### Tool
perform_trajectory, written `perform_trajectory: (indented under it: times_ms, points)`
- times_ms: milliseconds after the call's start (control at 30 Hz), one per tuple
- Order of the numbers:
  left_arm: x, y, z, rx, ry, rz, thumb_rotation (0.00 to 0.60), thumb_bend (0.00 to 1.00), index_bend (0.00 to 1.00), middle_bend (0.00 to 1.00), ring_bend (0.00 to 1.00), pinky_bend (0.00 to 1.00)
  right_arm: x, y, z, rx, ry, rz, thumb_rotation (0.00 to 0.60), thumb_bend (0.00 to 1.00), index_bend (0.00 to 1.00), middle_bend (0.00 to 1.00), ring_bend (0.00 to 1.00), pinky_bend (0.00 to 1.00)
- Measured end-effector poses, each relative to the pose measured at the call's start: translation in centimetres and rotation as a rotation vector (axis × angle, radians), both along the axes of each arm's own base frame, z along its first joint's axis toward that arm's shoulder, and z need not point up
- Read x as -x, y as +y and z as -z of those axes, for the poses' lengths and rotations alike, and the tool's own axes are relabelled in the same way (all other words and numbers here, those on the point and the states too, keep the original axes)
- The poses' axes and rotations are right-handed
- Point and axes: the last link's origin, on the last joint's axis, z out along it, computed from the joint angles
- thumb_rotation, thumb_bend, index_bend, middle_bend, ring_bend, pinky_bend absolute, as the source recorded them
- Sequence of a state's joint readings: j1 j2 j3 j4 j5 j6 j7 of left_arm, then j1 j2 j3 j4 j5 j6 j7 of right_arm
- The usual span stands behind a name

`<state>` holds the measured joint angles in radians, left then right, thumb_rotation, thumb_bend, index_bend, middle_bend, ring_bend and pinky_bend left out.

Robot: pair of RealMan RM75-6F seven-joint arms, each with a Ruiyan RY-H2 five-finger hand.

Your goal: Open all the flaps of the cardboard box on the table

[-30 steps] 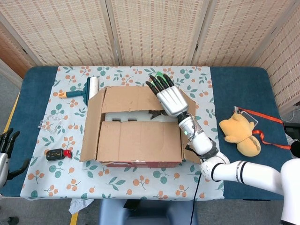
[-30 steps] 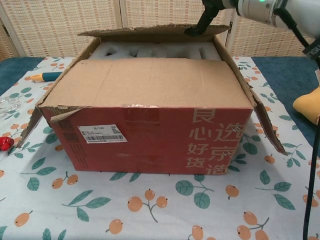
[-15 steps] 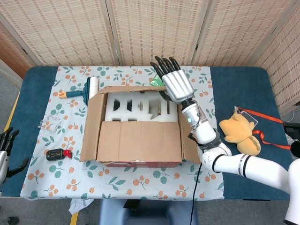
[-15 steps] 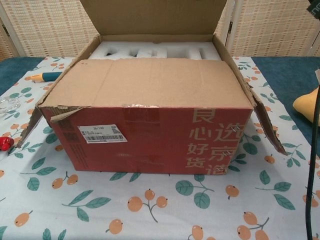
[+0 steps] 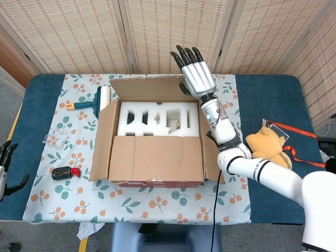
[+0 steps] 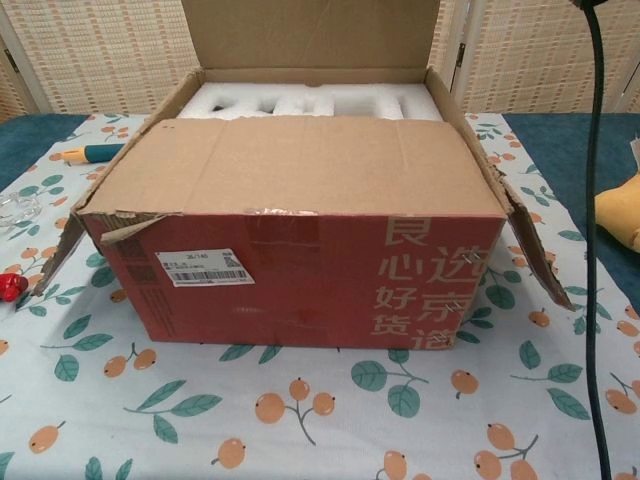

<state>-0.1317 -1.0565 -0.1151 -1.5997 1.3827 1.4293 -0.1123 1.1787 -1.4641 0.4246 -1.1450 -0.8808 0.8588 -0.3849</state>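
The cardboard box [image 5: 155,139] sits in the middle of the table [image 5: 268,94], on a cloth with leaves and orange berries [image 5: 157,207]. Its back flap [image 5: 149,90] stands up, and white foam [image 5: 157,118] shows inside. The front flap [image 5: 156,157] lies flat over the near half — not yet opened. The side flaps hang out.

The right hand [image 5: 195,73] is up above the back right corner of the box, fingers straight and spread, holding nothing. It is close to the raised flap, but I cannot tell if it touches.

The left hand [image 5: 6,163] is far off at the left edge of the table, well away from the box — fingers apart, nothing in it.
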Motion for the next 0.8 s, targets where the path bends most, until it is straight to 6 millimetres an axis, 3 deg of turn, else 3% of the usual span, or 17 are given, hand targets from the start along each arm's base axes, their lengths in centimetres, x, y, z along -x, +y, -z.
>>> perform_trajectory:
  times_ms: [267,567,800]
  points:
    - [0.2,-0.2,-0.1,-0.003,-0.001,-0.014,0.600,0.39,0.00,0.00,0.00,0.00,0.2,-1.6,1.3,-0.026,-0.010,0.026,0.600,0.41,0.00,0.00,0.00,0.00]
    - [0.8,0.3,-0.4,-0.012,-0.005,-0.037,0.600,0.39,0.00,0.00,0.00,0.00,0.9,-3.5,0.5,0.030,0.026,0.049,0.600,0.41,0.00,0.00,0.00,0.00]
    - [0.8,0.5,-0.2,-0.005,0.000,-0.032,0.600,0.39,0.00,0.00,0.00,0.00,1.9,-3.4,0.7,0.014,0.035,0.049,0.600,0.41,0.00,0.00,0.00,0.00]
